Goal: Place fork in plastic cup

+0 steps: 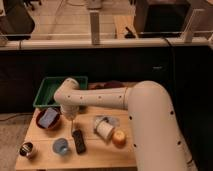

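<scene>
The light-blue plastic cup (pixel 61 146) stands upright near the table's front left. My gripper (pixel 70 119) hangs down from the white wrist (pixel 67 97), just above the table, behind and slightly right of the cup and right next to the red bowl (pixel 48 120). I cannot make out the fork; it may be hidden at the gripper. A black rectangular block (pixel 78 141) lies between the gripper and the table's front edge, to the right of the plastic cup.
A green bin (pixel 49 91) stands at the back left. A shiny metal cup (pixel 27 149) is at the front left corner. A white cup (pixel 104 129) lies on its side mid-table, with an orange object (pixel 119 138) beside it. My arm covers the right side.
</scene>
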Motion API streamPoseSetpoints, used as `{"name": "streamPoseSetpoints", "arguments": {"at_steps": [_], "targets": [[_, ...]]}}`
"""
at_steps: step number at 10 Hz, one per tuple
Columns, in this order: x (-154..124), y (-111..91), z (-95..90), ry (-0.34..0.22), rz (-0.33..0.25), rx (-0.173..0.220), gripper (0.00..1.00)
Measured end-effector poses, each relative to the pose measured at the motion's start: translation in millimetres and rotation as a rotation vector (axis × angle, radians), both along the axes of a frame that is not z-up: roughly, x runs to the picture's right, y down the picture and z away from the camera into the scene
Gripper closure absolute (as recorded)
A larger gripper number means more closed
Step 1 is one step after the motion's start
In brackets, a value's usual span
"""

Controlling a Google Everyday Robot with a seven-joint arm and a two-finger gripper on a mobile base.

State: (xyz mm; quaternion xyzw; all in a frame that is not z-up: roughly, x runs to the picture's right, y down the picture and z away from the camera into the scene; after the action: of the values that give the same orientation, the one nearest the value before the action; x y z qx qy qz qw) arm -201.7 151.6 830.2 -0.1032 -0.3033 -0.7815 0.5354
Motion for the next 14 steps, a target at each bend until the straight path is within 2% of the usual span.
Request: {"name": "streamPoseSetpoints", "arguments": {"at_steps": [2,6,10,14], "targets": [[8.6,-13.7,-19.4,-0.024,0.051,0.033,1.0],[17.3,-28.8,-50.3,-0.047,0.11,0.061,1.0],[23.2,-37.2,-69.9,-0.076,0.169,0.063,1.0],[9.3,-33.7,-91.6,-0.151,0.195,0.05,1.0]]}}
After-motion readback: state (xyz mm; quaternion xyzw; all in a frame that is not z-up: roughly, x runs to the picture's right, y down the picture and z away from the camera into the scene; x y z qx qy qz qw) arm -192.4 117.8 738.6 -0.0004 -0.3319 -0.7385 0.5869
